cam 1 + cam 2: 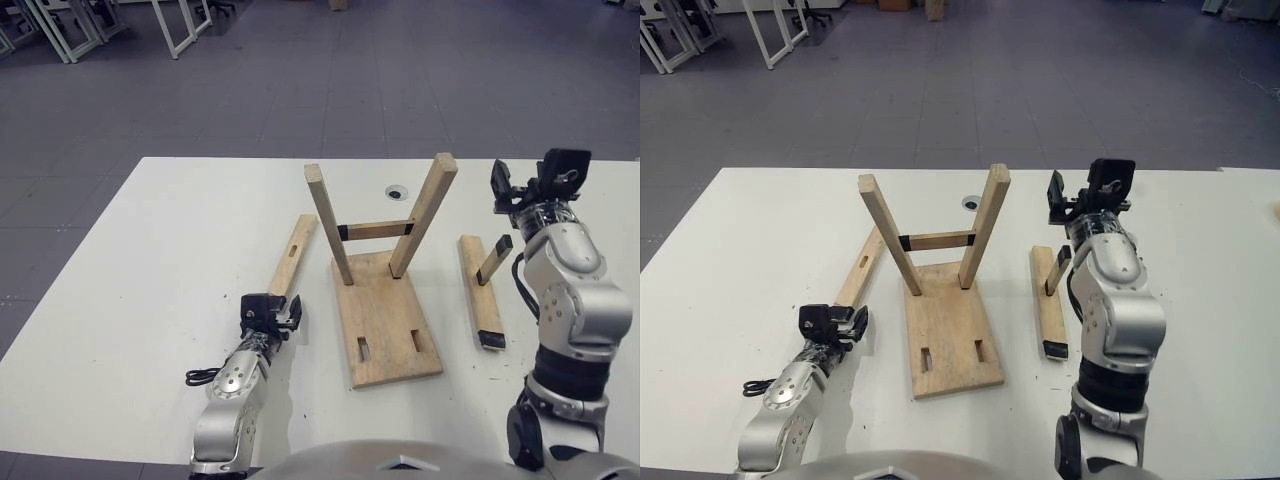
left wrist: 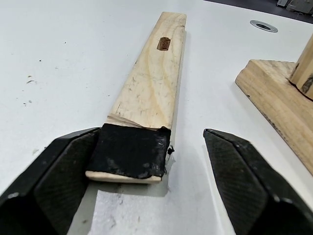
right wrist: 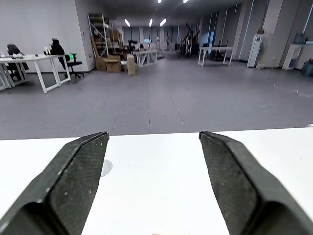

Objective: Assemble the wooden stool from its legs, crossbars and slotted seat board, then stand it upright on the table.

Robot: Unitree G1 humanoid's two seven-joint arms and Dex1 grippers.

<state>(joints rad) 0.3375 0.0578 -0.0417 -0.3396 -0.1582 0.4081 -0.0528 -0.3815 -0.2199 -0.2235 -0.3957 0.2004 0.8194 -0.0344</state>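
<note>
On the white table [image 1: 150,260] — flat seat board [image 1: 385,325] of pale grained wood with two rectangular slots at its near end. Two square-section upright legs [image 1: 328,225] stand splayed at its far end, joined by a dark-tipped crossbar [image 1: 376,230]. A loose slotted leg [image 1: 293,255] lies left of the board; a second loose leg [image 1: 478,295] with a short crossbar stub [image 1: 494,259] lies right. Left gripper [image 1: 271,310] sits low, fingers spread wide either side of the slotted leg's near end. The left wrist view adds black tape [image 2: 131,149] wrapped there and cross-hatched pads [image 2: 63,171], one just beside the tape. Right gripper [image 1: 530,185] is raised over the table — fingers apart, holding nothing.
</note>
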